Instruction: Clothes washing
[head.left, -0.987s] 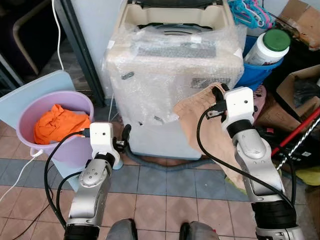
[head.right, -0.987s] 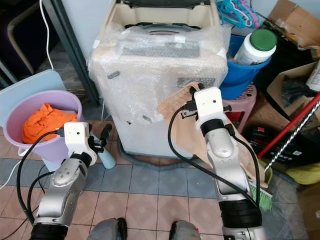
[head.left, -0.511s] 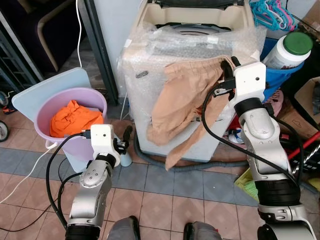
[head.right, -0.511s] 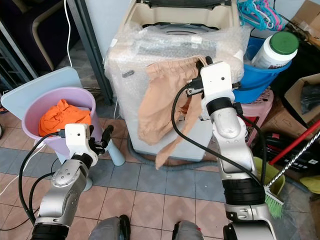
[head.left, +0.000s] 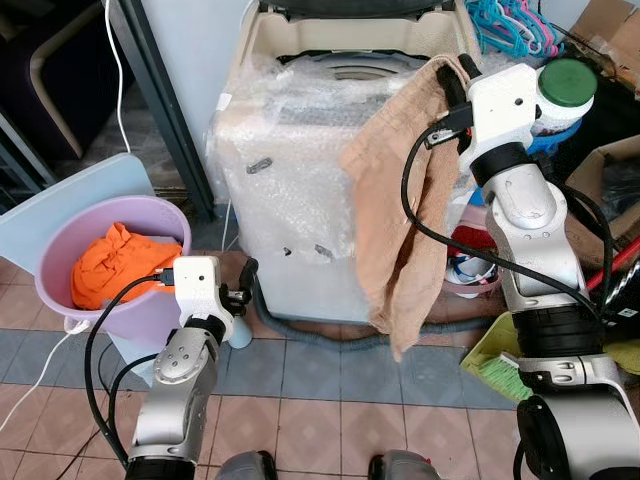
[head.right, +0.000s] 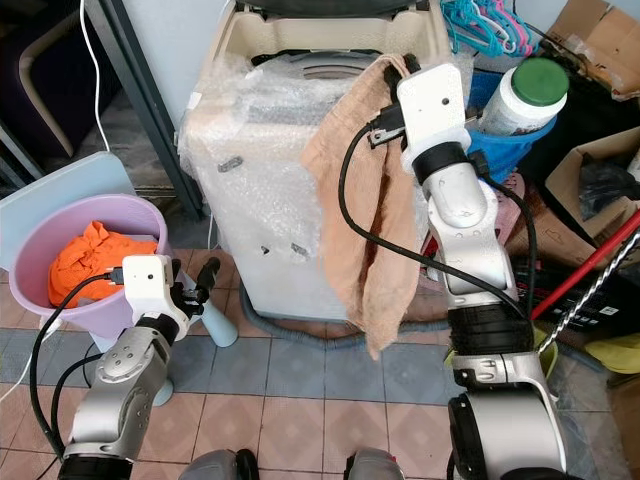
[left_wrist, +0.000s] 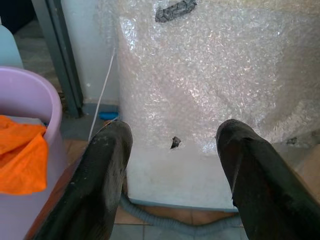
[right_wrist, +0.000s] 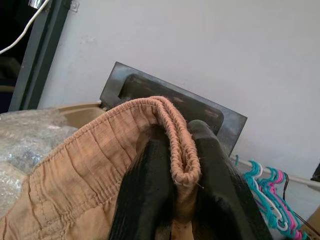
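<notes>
A top-loading washing machine (head.left: 300, 180) wrapped in bubble wrap stands ahead with its lid up. My right gripper (head.left: 447, 78) is raised at the machine's top right edge, shut on the waistband of tan trousers (head.left: 400, 200). They hang down the machine's front right side. In the right wrist view the folded waistband (right_wrist: 177, 145) is pinched between the two fingers. My left gripper (head.left: 245, 275) is low by the machine's front left, open with nothing between its fingers (left_wrist: 105, 170). A purple basin (head.left: 150, 205) at the left holds an orange garment (head.left: 110, 265).
A blue bucket holding a white jar with a green lid (head.left: 565, 85) stands to the right of the machine. Hangers (head.left: 500, 25) are behind it, and cardboard boxes (head.left: 610, 170) and a red broom handle (head.left: 625, 255) beyond. A grey hose (head.left: 320, 330) runs along the machine's base. A dark post (head.left: 160, 110) rises at the left.
My right gripper has lifted the tan trousers from the machine's front up to its top right edge. The left arm has stayed low. The camera has shifted.
</notes>
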